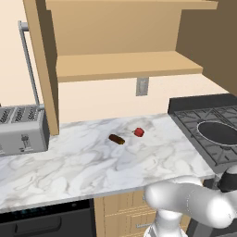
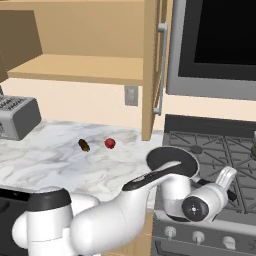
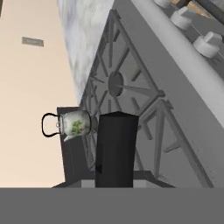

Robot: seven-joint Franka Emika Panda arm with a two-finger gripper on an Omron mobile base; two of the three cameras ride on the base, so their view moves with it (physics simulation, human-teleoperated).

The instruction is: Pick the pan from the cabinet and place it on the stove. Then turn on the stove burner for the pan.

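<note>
The shallow round dark grey-black frying pan (image 2: pixel 169 159) was held in the air over the left side of the black gas cooktop with cast-iron grates (image 2: pixel 220 147), its long thin handle running toward the lower left of the right base view. Placing was still under way, which would explain why the light tan wood wall cabinet (image 1: pixel 125 65) stood open with its shelf bare. In the left base view the pan was a dark oval at the right edge.

The white arm's two-finger gripper (image 2: pixel 226 176) was over the grate right of the pan, near the stove's front edge. Its jaws were closed on the pan's handle (the dark block at bottom centre of the hand view). Probably it was closed like that to hold the pan for placing. The round silver knobs (image 2: pixel 198 236) lined the front panel at the bottom of the right base view, just below the hand.

The surface was a white marble counter with grey veining (image 1: pixel 83 162). It carried a silver toaster (image 1: pixel 21 129) at the left edge, a small brown oblong item (image 1: pixel 116 139) and a small red item (image 1: pixel 139 132) at mid-frame. A white floral kettle with a black handle (image 3: pixel 72 124) showed at the stove's far side in the hand view. The walls were cream, with a grey outlet plate (image 1: pixel 142 86) under the shelf. A dark-glass microwave in a silver frame (image 2: pixel 215 45) filled the upper right.
</note>
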